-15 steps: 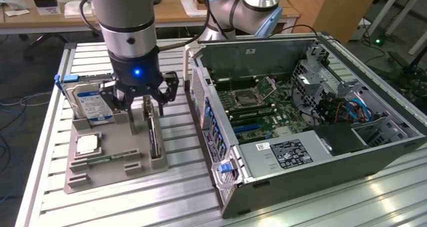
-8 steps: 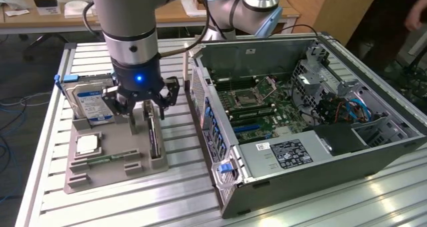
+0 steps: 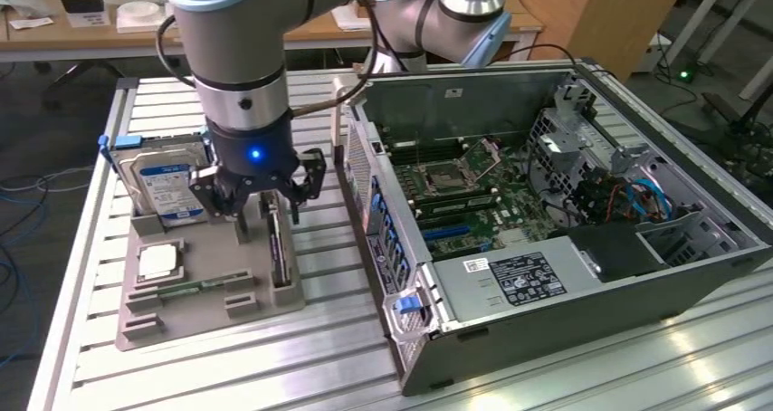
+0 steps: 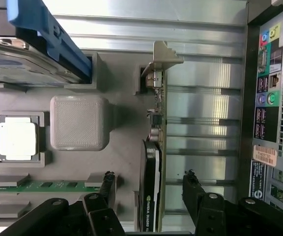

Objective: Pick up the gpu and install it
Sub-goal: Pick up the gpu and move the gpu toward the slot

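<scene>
Two dark fingers (image 4: 108, 183) of the gripper (image 3: 268, 223) stand spread wide, one on each side of the gpu (image 4: 155, 147), and they grasp nothing. In the wrist view we see bare tray or table between each finger and the card, so the pads seem to be clear of it, though dark finger against dark card makes the margin hard to judge.

The gpu (image 3: 281, 253) stands on edge in a slot of the grey tray (image 3: 205, 316), its silver end bracket (image 4: 164, 55) at the end far from the fingers. In the exterior view the hard drive (image 3: 163, 180) sits at ten o'clock from the gripper, the processor (image 3: 158, 262) at eight o'clock, and the memory stick (image 3: 199, 287) at seven o'clock. The open computer case (image 3: 544, 248) lies at three o'clock on the slatted table (image 3: 97, 248).

In that view the gripper hides the card's upper end. In the wrist view the gripper body cuts off its near end, and the frame edge crops the hard drive (image 4: 28, 59).
</scene>
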You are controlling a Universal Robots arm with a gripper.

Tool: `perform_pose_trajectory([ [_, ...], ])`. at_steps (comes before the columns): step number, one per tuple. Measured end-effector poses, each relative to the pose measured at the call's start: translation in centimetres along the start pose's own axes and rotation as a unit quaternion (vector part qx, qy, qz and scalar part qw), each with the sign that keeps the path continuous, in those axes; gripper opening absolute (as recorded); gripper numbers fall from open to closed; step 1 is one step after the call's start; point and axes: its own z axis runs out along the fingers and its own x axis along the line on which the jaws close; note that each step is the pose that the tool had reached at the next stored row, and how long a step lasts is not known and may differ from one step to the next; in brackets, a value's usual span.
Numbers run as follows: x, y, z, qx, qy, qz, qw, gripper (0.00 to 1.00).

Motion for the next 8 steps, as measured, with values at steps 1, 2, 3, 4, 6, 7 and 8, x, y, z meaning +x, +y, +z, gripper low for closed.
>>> perform_pose_trajectory([
  [1, 0.0, 0.01, 0.18, 0.0, 0.0, 0.0, 1.0, 0.66],
  [2, 0.0, 0.02, 0.37, 0.0, 0.0, 0.0, 1.0, 0.66],
  [3, 0.0, 0.05, 0.54, 0.0, 0.0, 0.0, 1.0, 0.66],
  [4, 0.0, 0.07, 0.74, 0.0, 0.0, 0.0, 1.0, 0.66],
  [6, 0.0, 0.12, 1.09, 0.0, 0.0, 0.0, 1.0, 0.66],
  [7, 0.0, 0.15, 1.27, 0.0, 0.0, 0.0, 1.0, 0.66],
  [8, 0.0, 0.17, 1.45, 0.0, 0.0, 0.0, 1.0, 0.66],
])
